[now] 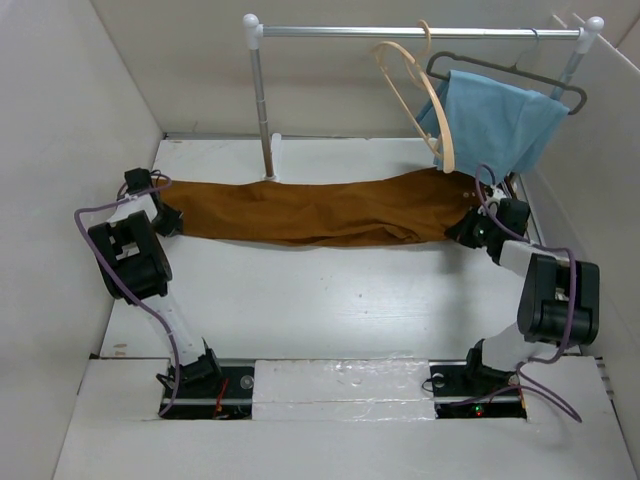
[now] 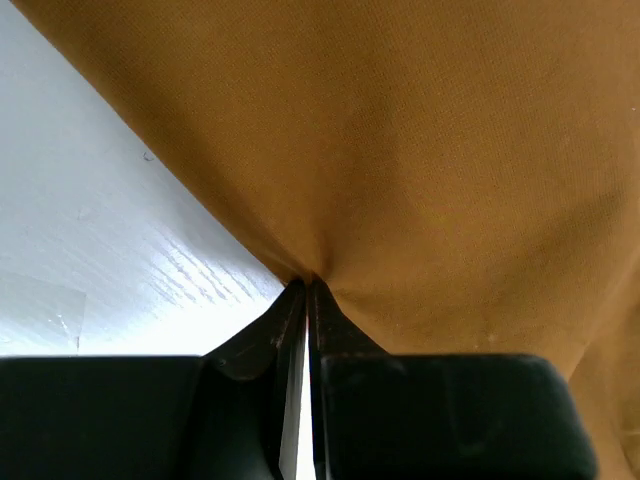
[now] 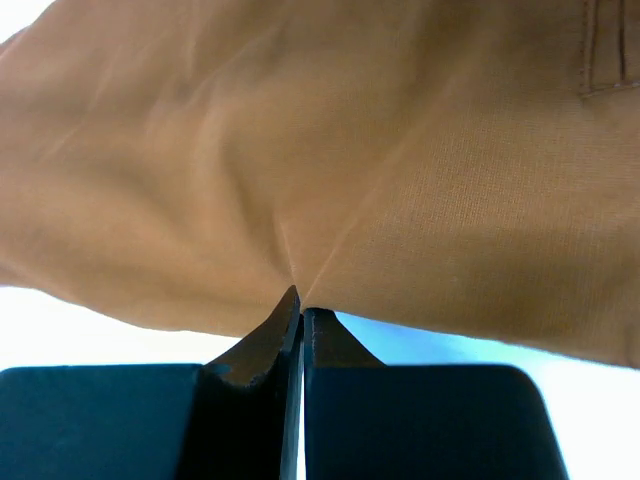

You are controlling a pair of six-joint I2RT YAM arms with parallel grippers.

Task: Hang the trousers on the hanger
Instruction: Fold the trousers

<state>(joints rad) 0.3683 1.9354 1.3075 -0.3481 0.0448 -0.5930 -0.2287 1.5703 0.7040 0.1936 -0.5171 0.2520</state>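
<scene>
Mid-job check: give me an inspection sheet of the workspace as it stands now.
Surface: white table, trousers across its far half.
Job's things: trousers stretched out between both claws; pale hanger hanging tilted on the rail, nothing on it yet.
Clutter: blue cloth on a dark hanger, same rail.
Grippers: left claw shut on the trousers; right claw shut on the trousers.
Cables: purple cables loop beside each arm.
Surroundings: white walls on three sides.
</scene>
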